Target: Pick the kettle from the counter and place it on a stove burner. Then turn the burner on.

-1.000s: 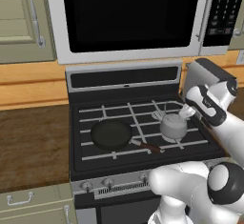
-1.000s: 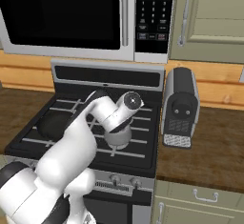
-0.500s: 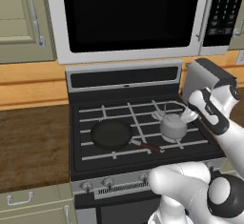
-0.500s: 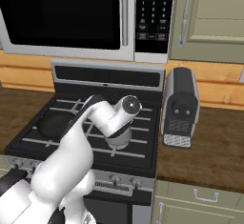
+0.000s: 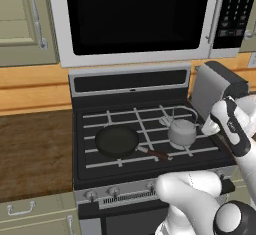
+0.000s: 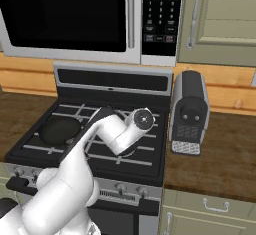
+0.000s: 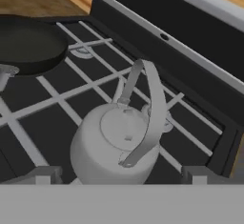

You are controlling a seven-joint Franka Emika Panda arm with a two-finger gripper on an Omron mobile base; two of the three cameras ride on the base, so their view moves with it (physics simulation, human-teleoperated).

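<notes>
In the left base view, the small squat silver-grey metal kettle [image 5: 181, 131] with a thin arched handle stands upright on the black grate bars of the black gas stove [image 5: 125, 110], on its right half. To its left, on the same grate, sits the round black frying pan [image 5: 117, 141], whose reddish-brown handle points toward the kettle and ends just beside it. The flat dark brown wood-grain counter [image 5: 30, 154] lies left of the stove above pale olive drawers. The white arm's hand hangs just right of the kettle, apart from it. A silver and black coffee machine [image 5: 215, 86] stands behind the arm, and a large silver microwave with a black door [image 5: 135, 16] hangs above the stove.

In the right base view, the white arm crosses the stove and covers the kettle. The frying pan [image 6: 60, 129] rests on the left grate. The coffee machine [image 6: 189, 113] stands on the counter [image 6: 220, 154] right of the stove [image 6: 115, 81], with the microwave [image 6: 65, 14] above.

In the hand view, the kettle [image 7: 112, 144] sits on the grate directly ahead, handle raised and lid facing up, with a round silver-grey ringed stove burner [image 7: 159, 120] partly visible behind it. The gripper [image 7: 119, 174] has its 2 grey fingertips [image 7: 43, 174] spread wide, 1 at each side of the kettle's base, holding nothing. The frying pan [image 7: 28, 46] lies at the upper left, well apart.
</notes>
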